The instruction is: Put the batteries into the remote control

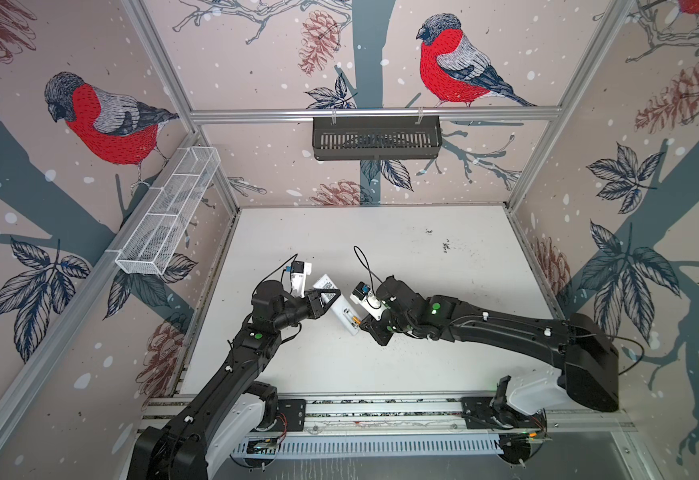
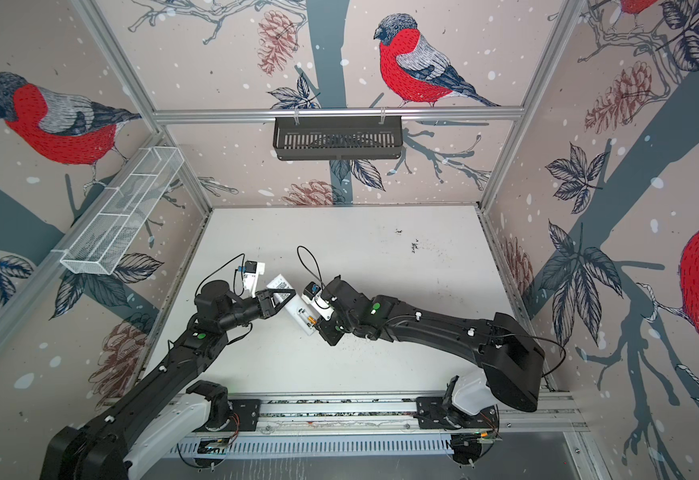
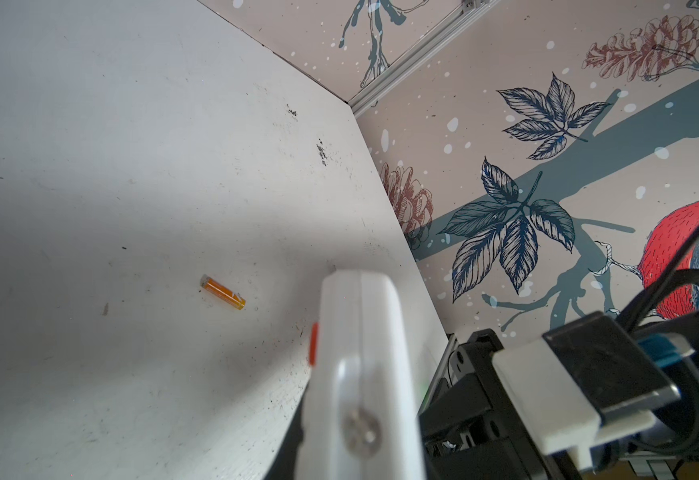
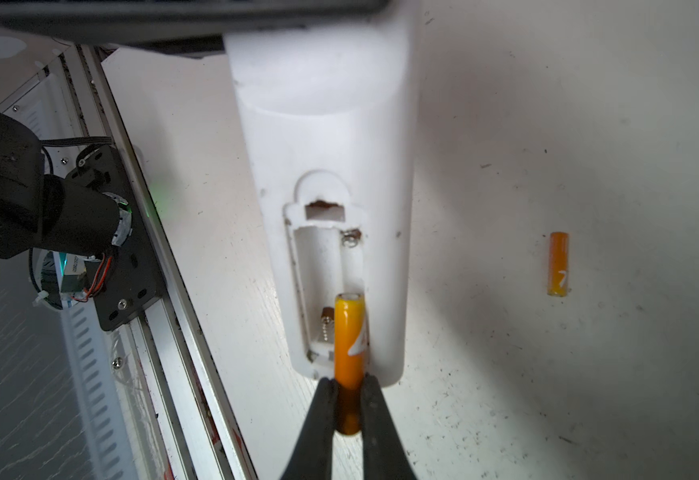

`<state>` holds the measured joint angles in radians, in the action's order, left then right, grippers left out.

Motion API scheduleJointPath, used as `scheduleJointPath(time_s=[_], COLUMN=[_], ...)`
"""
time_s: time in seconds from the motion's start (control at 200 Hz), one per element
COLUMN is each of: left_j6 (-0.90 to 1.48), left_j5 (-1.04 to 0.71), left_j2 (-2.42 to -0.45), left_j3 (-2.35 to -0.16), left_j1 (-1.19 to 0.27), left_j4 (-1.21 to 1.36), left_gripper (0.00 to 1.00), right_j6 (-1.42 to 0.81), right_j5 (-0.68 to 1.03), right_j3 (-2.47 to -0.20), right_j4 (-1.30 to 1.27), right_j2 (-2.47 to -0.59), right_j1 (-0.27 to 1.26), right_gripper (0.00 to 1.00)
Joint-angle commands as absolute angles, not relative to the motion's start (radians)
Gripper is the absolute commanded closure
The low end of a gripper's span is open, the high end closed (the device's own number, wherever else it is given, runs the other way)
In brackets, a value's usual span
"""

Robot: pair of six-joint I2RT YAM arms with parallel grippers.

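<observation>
The white remote control point(image 1: 341, 311) is held above the table with its back up, and my left gripper point(image 1: 326, 302) is shut on its far half. Its open battery compartment point(image 4: 324, 266) shows springs and contacts. My right gripper point(image 4: 349, 409) is shut on an orange battery point(image 4: 350, 332), whose free end lies over the near end of one slot. In both top views this battery point(image 2: 311, 320) sits at the remote's near end. A second battery point(image 4: 558, 264) lies loose on the table and also shows in the left wrist view point(image 3: 223, 292).
The white table point(image 1: 401, 249) is walled on three sides. A black basket point(image 1: 376, 137) hangs on the back wall and a white mesh basket point(image 1: 169, 212) on the left wall. An aluminium rail point(image 1: 381, 409) with the arm bases runs along the front edge.
</observation>
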<state>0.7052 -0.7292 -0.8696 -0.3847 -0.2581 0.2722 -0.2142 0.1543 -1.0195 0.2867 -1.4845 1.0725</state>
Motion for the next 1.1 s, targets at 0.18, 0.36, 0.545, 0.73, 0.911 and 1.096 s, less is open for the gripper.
scheduleJointPath(time_s=[0.18, 0.36, 0.545, 0.73, 0.911, 1.096], left_j6=[0.722, 0.78, 0.834, 0.839, 0.857, 0.891], left_j5=[-0.715, -0.722, -0.742, -0.754, -0.768, -0.779], left_j2=[-0.871, -0.88, -0.896, -0.917, -0.939, -0.96], left_j3=[-0.384, -0.357, -0.326, -0.318, -0.31, -0.29], left_j1=[-0.256, -0.256, -0.256, -0.255, -0.254, -0.229], left_j4=[0.305, 0.371, 0.428, 0.42, 0.427, 0.458], left_gripper=[1.0, 1.0, 1.0, 1.0, 1.0, 1.0], right_j6=[-0.282, -0.307, -0.306, -0.296, -0.284, -0.275], right_j5=[0.057, 0.011, 0.0, -0.009, -0.005, -0.003], right_j3=[-1.114, -1.151, -1.156, -1.173, -1.187, -1.2], right_j4=[0.394, 0.413, 0.395, 0.403, 0.407, 0.424], right_j2=[-1.558, -1.588, -1.587, -1.604, -1.622, -1.628], right_j1=[1.076, 1.082, 1.084, 1.084, 1.085, 1.086], right_gripper=[0.88, 0.88, 0.88, 0.88, 0.88, 0.84])
